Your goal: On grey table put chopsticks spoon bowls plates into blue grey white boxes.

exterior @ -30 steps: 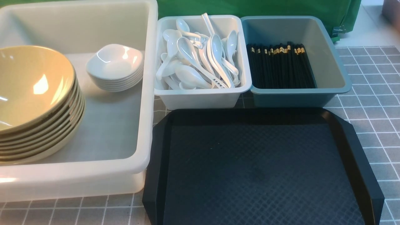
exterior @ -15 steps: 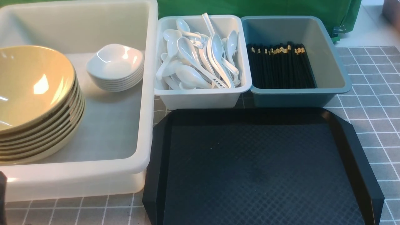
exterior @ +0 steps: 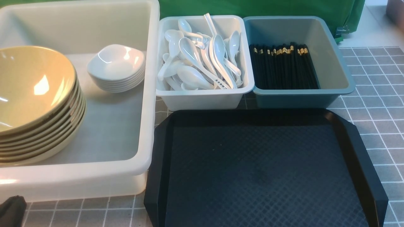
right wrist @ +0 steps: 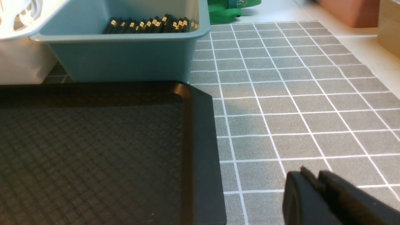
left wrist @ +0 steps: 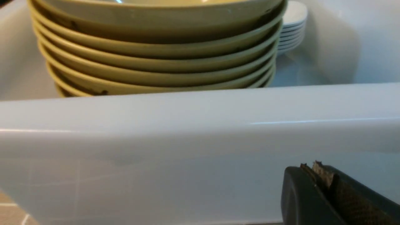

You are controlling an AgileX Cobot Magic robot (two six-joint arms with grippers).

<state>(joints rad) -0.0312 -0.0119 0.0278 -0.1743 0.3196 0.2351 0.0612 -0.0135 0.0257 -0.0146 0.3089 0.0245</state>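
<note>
Two black grippers, left [left wrist: 315,170] and right [right wrist: 312,178], both closed on nothing, low beside the black textured tray [exterior: 265,170]. Left of that tray: olive-yellow bowls [exterior: 34,104] and small white plates [exterior: 116,67] stacked in the large white tub [exterior: 148,94]; beyond the tray, white ceramic spoons [exterior: 202,60] in the pale tub [exterior: 202,99], black chopsticks [exterior: 282,66] in the teal tub [exterior: 300,97]. Sorted by kind, seemingly finished.
</note>
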